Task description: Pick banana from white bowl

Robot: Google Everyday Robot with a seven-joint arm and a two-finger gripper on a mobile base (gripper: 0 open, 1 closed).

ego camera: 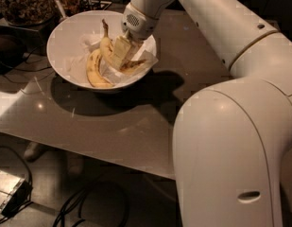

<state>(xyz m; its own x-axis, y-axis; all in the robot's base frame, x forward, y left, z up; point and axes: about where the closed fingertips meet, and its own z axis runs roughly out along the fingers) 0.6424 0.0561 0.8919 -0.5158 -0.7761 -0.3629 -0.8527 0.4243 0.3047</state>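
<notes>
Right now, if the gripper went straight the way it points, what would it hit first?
Most likely the speckled banana just beneath the gripper, inside the white bowl, though depth is unclear.

Granola jar (22, 4) — table (112, 126) — cables (84, 207)

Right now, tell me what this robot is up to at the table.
The robot's one arm reaches across the table, and its gripper is down inside the white bowl. It sits right against the banana whose long brownish stem points up. A second banana lies along the bowl's near wall, next to some crumpled white paper. Nothing is lifted clear of the bowl yet. A dark granola jar stands behind it.
</notes>
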